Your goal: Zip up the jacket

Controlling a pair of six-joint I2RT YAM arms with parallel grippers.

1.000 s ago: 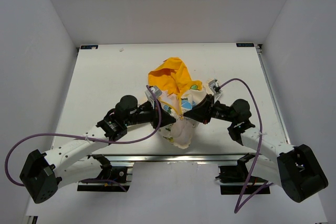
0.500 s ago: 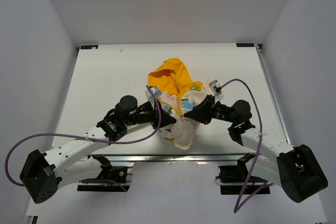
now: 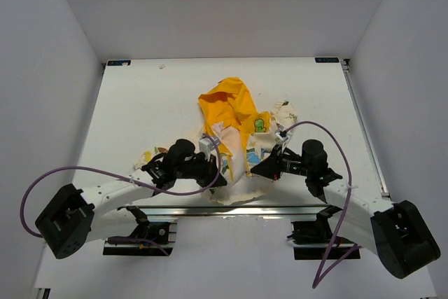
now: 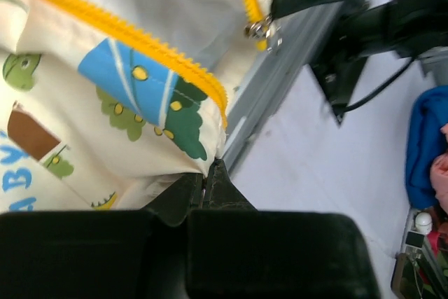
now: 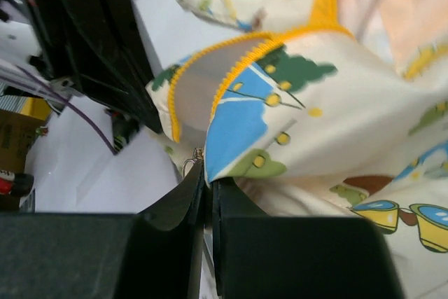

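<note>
My left gripper (image 4: 208,176) is clamped shut on the jacket (image 3: 234,113). It pinches a bottom corner of the cream printed fabric, right where one yellow zipper strip (image 4: 161,54) ends at my fingertips. Ahead and a little to the right of that grip, the metal slider (image 4: 259,28) sits on the other run of yellow teeth, tight against the black body of my right gripper (image 5: 208,181). Just right of my left fingers the grey rail (image 4: 273,96) at the table's near edge runs past. Beyond it, far to the right, there is a blue cloth (image 4: 423,145).

My right gripper is closed as well, nipping the hem of the opposite front panel. A small metal ring (image 5: 192,166) hangs just left of its fingertips, too blurred for me to name. Straight ahead of them the yellow teeth curl in a loop around the panel's edge. My left arm (image 5: 91,40) stands close on the upper left of this grip, with a purple cable (image 5: 77,113) below it, crowding that side.

From above, my two grippers face each other low on the table (image 3: 140,103). The jacket's lower fabric is bunched between them, and its yellow hood spreads away beyond both.
</note>
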